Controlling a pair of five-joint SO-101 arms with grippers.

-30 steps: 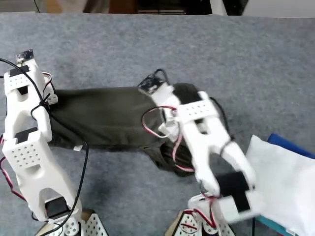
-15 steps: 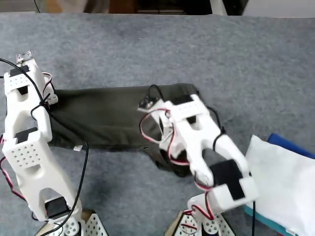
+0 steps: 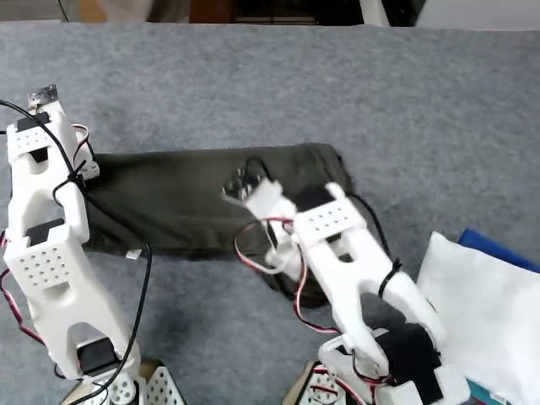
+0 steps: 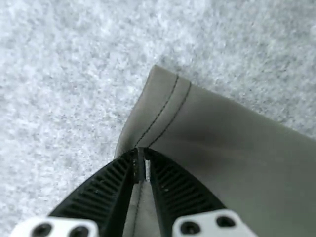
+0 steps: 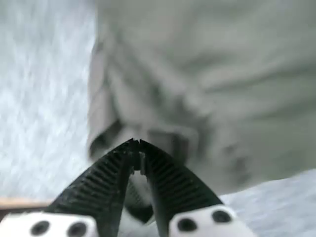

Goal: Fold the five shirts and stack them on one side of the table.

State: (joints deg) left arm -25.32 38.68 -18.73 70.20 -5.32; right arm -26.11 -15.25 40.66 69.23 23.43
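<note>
right gripper (image 5: 137, 148) slides back across the limp olive shirt (image 3: 169, 198), claw closed, while left gripper (image 4: 141, 163) pinches its hem corner (image 4: 163, 94), likely the surest hold.

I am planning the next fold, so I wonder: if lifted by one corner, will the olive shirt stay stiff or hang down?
Likely floppy: the olive shirt lies flat and bunches in folds near the right gripper. Probably light: the fabric looks thin where the left gripper pinches its hem corner.
</note>
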